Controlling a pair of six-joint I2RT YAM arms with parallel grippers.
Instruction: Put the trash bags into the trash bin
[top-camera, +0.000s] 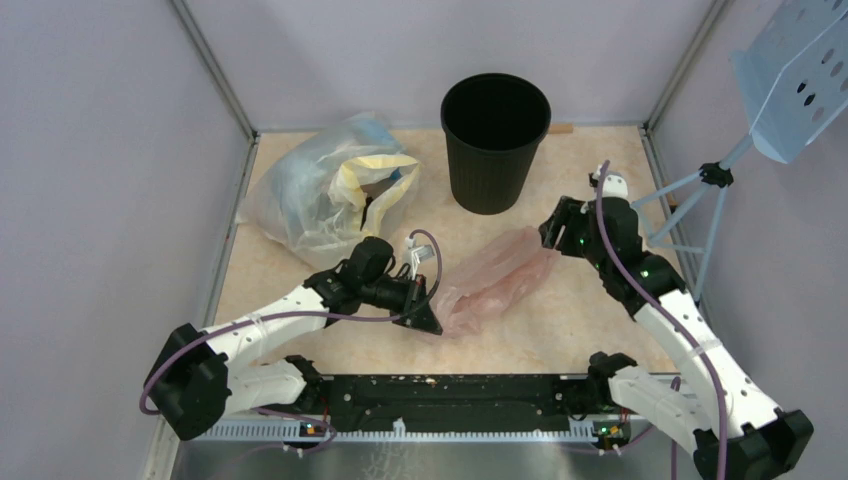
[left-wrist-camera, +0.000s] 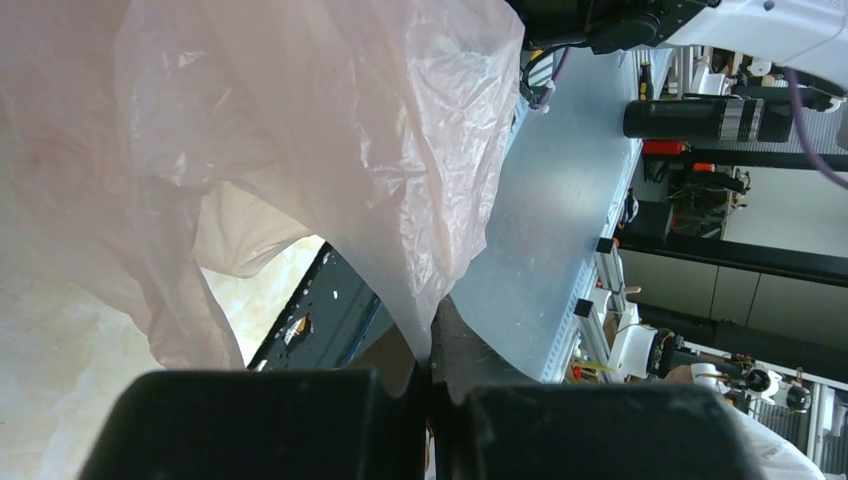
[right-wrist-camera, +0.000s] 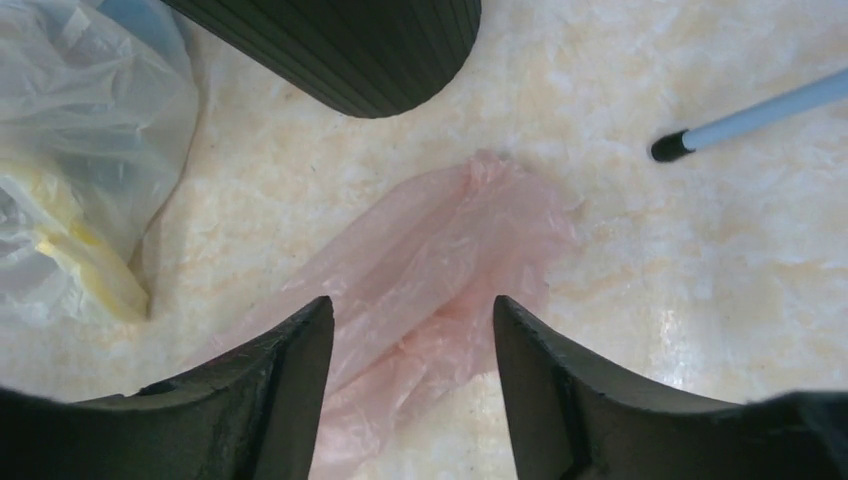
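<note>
A pale pink see-through trash bag (top-camera: 495, 278) lies crumpled on the table in front of the black ribbed trash bin (top-camera: 495, 140). My left gripper (top-camera: 428, 318) is shut on the bag's near left edge; in the left wrist view the film (left-wrist-camera: 330, 150) rises from between my closed fingertips (left-wrist-camera: 432, 345). My right gripper (top-camera: 552, 236) is open and empty just above the bag's far right end; in the right wrist view the bag (right-wrist-camera: 430, 260) lies between and beyond my spread fingers (right-wrist-camera: 410, 305). The bin's lower side (right-wrist-camera: 350, 50) shows at the top.
A large clear plastic bag (top-camera: 325, 190) holding yellow and blue stuff sits at the back left, also in the right wrist view (right-wrist-camera: 80, 170). A blue perforated stand on a tripod (top-camera: 720, 180) stands at the right; one leg tip (right-wrist-camera: 668, 147) rests near the bag.
</note>
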